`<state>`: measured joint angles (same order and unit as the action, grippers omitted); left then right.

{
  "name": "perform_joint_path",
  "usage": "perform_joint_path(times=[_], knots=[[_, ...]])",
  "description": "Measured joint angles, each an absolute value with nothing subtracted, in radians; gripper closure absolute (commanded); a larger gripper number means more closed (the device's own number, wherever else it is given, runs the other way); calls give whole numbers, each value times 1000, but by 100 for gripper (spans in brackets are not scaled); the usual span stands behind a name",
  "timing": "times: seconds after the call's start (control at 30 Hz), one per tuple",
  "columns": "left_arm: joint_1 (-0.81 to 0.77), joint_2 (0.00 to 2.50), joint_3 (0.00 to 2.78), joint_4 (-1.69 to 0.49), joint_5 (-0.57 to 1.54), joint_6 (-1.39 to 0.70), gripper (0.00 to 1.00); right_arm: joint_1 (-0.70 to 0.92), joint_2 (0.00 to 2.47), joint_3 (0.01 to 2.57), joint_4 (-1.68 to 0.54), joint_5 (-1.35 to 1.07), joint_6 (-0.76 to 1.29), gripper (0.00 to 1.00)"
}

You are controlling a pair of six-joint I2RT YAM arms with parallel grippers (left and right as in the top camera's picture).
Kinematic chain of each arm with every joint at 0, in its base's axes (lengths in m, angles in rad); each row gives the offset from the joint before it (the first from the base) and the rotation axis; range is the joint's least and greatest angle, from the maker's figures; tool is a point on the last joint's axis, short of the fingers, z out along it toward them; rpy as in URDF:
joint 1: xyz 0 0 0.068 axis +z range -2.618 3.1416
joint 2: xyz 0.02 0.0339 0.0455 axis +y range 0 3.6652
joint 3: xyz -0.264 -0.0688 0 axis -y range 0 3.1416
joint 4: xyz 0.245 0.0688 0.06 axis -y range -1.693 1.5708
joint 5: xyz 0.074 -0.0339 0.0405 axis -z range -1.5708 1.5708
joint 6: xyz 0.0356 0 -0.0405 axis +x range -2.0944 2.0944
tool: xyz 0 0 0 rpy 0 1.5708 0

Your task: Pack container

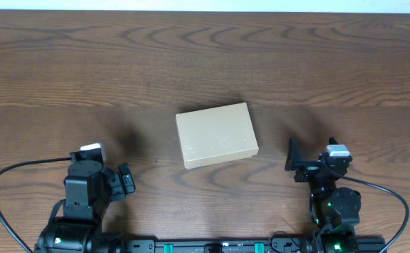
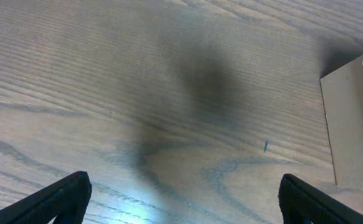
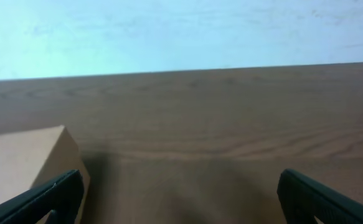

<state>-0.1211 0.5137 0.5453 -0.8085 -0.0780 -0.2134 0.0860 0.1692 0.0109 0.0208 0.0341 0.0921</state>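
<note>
Jaws: the left jaws are standing wide apart and gripping nothing, their dark fingertips [image 2: 63, 198] framing bare bench [image 1: 190, 56]; the right jaws are likewise gaping fully and holding nothing

Item: container [image 1: 216, 135], tan cardboard, plain, its top showing flat and shut
- Position: it is lying at the middle of the bench, between the two arms and a little beyond both, touching neither
- Long axis: it is running roughly left to right, skewed slightly so that the right end is sitting farther from the robot
- From the left arm [image 1: 88, 186]: the container [image 2: 355, 118] is lying ahead and to the right, only its near corner showing at the edge of the left wrist view
- From the right arm [image 1: 328, 179]: the container [image 3: 22, 165] is lying ahead and to the left, just past the left fingertip in the right wrist view

Judgement: the right jaws are sitting nearer; the likely next reach is going inward and forward toward a short end
</note>
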Motion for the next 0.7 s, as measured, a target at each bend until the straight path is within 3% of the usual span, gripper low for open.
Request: perform_joint_path(times=[0.17,0.7], knots=[[-121,514,545,-809,-78,-213,5,93,129,8,-71,13,50,1],[-121,514,545,-809,-78,-213,5,93,41,8,-71,-2,10,1]])
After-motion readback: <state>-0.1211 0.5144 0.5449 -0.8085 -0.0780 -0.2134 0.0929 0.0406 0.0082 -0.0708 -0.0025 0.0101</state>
